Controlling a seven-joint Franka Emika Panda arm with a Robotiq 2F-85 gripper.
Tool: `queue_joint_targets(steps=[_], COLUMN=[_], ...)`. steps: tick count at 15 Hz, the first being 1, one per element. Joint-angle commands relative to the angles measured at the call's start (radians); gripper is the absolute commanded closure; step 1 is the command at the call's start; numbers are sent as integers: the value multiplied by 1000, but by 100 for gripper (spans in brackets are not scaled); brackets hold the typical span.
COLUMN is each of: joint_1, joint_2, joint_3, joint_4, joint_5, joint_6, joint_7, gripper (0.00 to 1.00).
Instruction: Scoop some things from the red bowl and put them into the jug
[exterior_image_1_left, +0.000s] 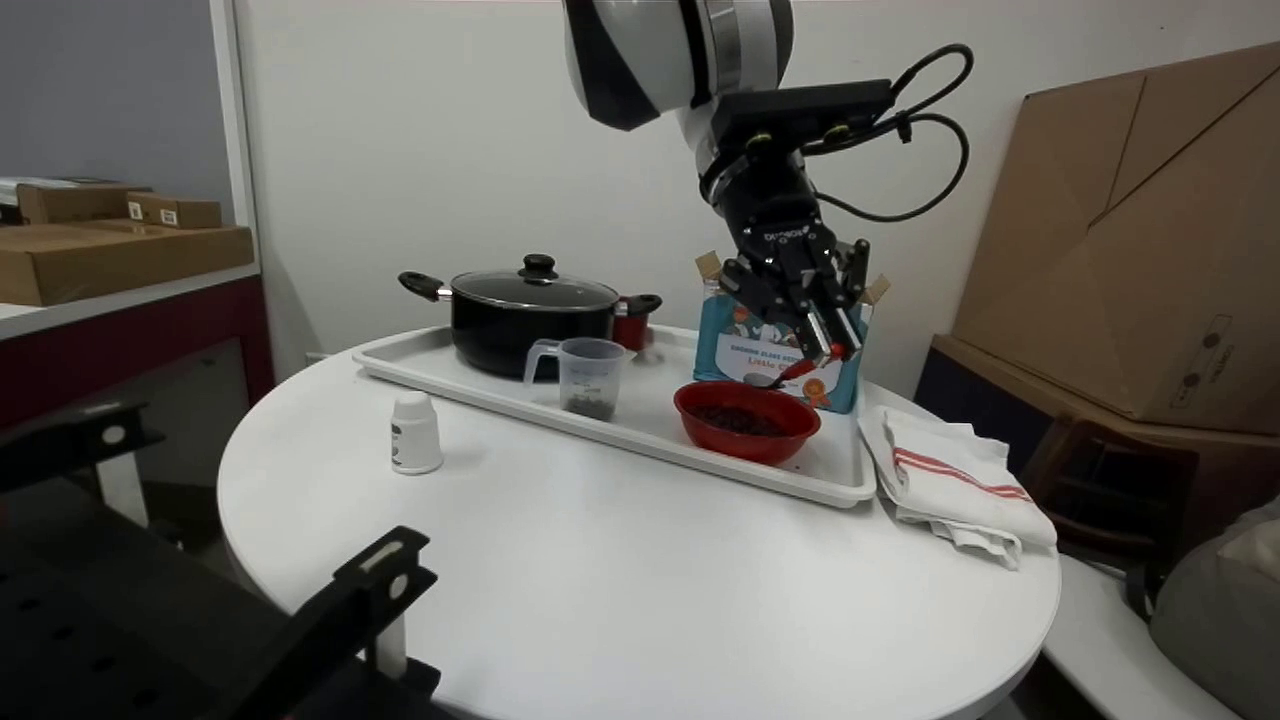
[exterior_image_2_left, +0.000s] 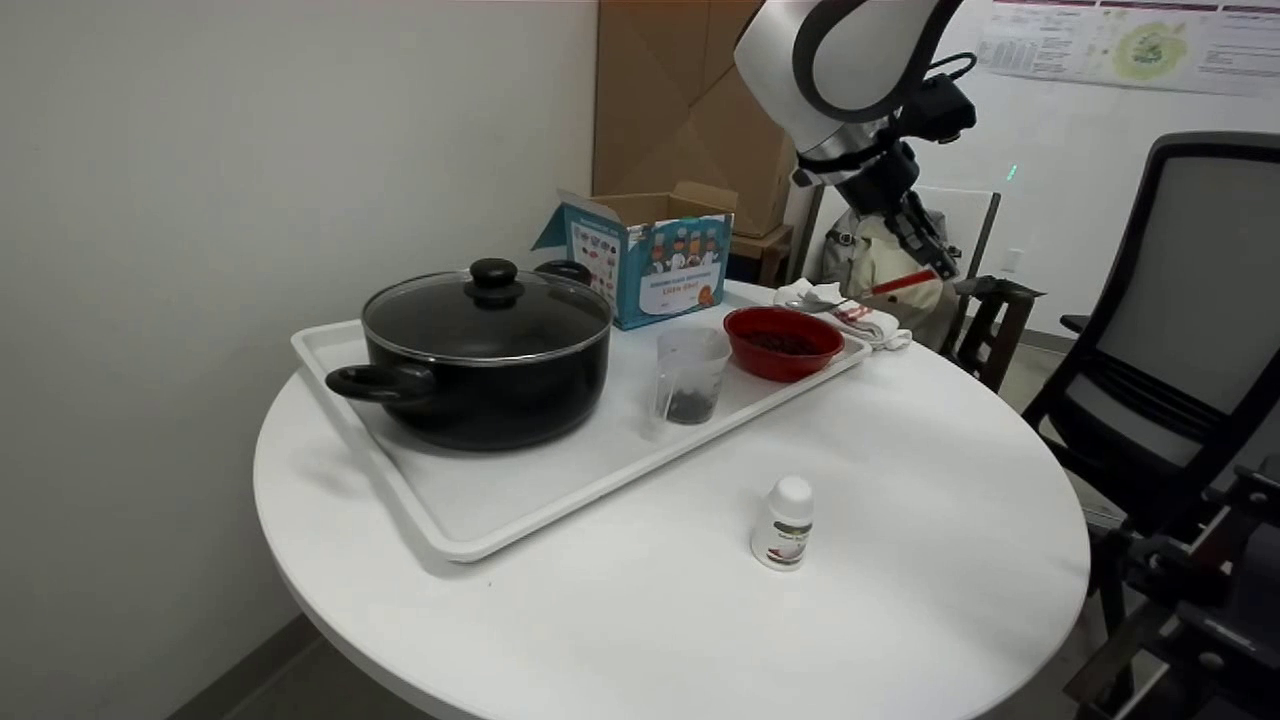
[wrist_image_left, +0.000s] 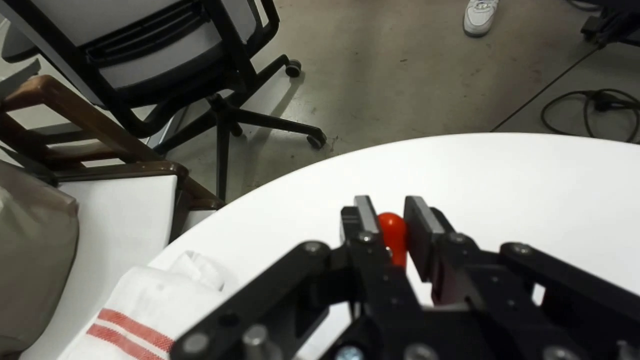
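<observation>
Holding the spoon (exterior_image_2_left: 900, 282) near the end of its red handle, the gripper (wrist_image_left: 393, 222) had its fingers (wrist_image_left: 368, 215) pressed on either side. The spoon sloped down, and in both exterior views its head showed just above the far rim of the bowl (exterior_image_1_left: 740, 447); whether it was over the dark bits (exterior_image_1_left: 742, 420) or slightly beyond, and whether it was loaded, I could not tell. The bowl sat on the tray (exterior_image_2_left: 480, 510). Also there, between bowl and pot (exterior_image_2_left: 490, 370), the jug (exterior_image_1_left: 592, 368) stood upright with similar bits at the bottom.

The hold was probably the weak point: with only the tail of a thin handle between the fingers, a knock on the bowl's wall or a drag through the bits could have twisted the spoon and tipped its load. Slope was another risk, since a spoon carried head-low would likely have shed bits on the tray short of the jug. The jug looked light, so a spoon catching its rim could have slid or toppled it; its clear walls would also have made that rim hard to judge. Neither bowl nor jug showed in the wrist view, so a misjudged dip might have struck the bowl.
</observation>
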Motion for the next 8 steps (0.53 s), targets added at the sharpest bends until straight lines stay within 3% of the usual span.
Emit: queue_joint_targets(steps=[1,8], joint_1=[6,10], joint_2=[106,251], joint_3=[-18,-37], joint_4=[140,292], joint_5=[51,79], joint_6=[-34,-63], joint_7=[-59,-102], gripper=[90,90])
